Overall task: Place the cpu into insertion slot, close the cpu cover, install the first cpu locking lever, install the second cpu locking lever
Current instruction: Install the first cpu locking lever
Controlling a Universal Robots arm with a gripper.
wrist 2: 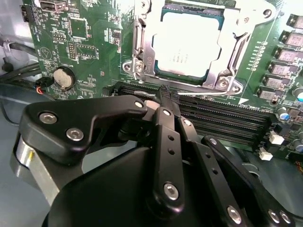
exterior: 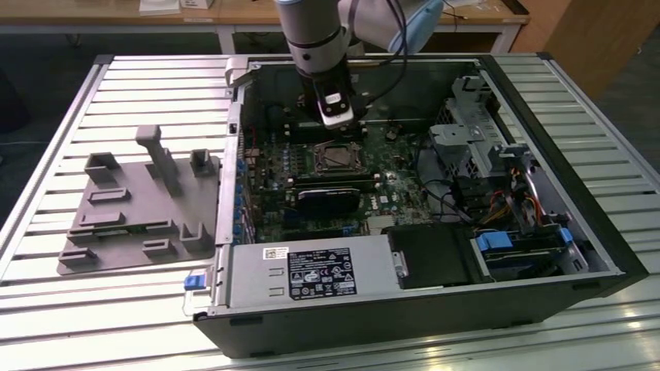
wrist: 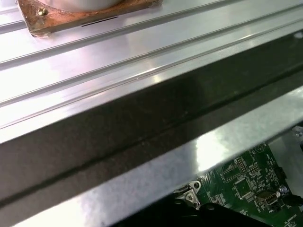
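A big metal table [exterior: 103,325] holds an open computer case [exterior: 413,317]. Inside the case lies a green board [wrist 2: 71,42]. In the second wrist view the black end effector [wrist 2: 166,97] hangs low over the board. Its tips are pressed together and I can see nothing held between them. They sit right above the long black slots [wrist 2: 222,118], just beside the near edge of the chip cover [wrist 2: 215,78].

The shiny cover lies flat, down around the chip [wrist 2: 187,45]. The chip is in its square slot [exterior: 335,159] in the middle of the board. A thin metal lever [wrist 2: 136,42] runs along one side of the cover. I cannot tell if it is hooked shut.

What could go wrong? The tips are very near the long slots, so a push that is a little off could bump them or scrape the board. A lever is thin and springy, so the tips could slip off it and it could snap back up.

The chip lies flat with its grey metal top facing up. It is square, so no side is longer. Its edges line up with the cover.
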